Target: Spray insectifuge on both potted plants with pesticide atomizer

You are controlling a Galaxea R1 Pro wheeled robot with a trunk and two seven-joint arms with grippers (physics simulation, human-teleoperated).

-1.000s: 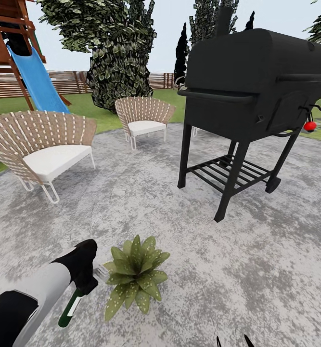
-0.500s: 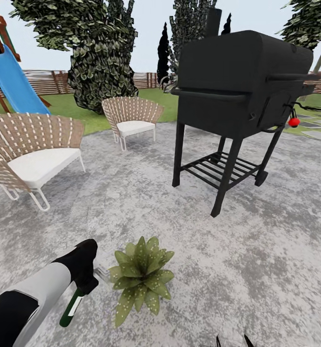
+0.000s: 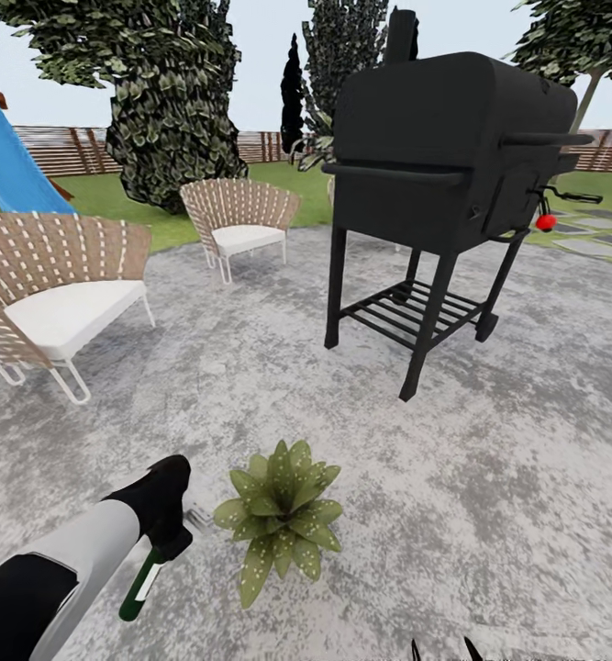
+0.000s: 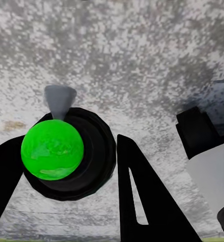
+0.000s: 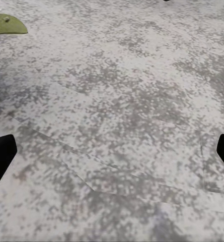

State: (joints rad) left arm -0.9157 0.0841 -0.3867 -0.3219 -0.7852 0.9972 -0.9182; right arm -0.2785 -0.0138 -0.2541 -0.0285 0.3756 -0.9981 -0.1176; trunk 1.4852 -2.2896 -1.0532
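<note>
1. Over the last second my head view has swung: the grill (image 3: 452,156), the two woven chairs (image 3: 58,285) and the blue slide (image 3: 7,161) have all slid toward the left of the frame, so I read it as the camera turning, not the furniture moving.
2. The potted plant (image 3: 281,514) has drifted a little right and now sits low in the frame, just left of centre, on the grey patio (image 3: 489,477).
3. My left gripper (image 3: 163,528) stays clamped on the pesticide atomizer (image 3: 140,583), lower left of the head view. The green bottle hangs below the claw and the whitish nozzle points toward the plant, just beside its nearest leaves.
4. In the left wrist view I look down on the bottle's bright green end (image 4: 52,149), with a dark finger on either side and the pale nozzle above it.
5. My right gripper (image 5: 112,151) is spread apart and holds nothing. Its fingertips show at the two side edges of the right wrist view, over bare paving with one leaf tip in the upper left corner.
6. My judgement: the nozzle is lined up closely enough to start spraying this plant. I cannot see a second plant from here.
</note>
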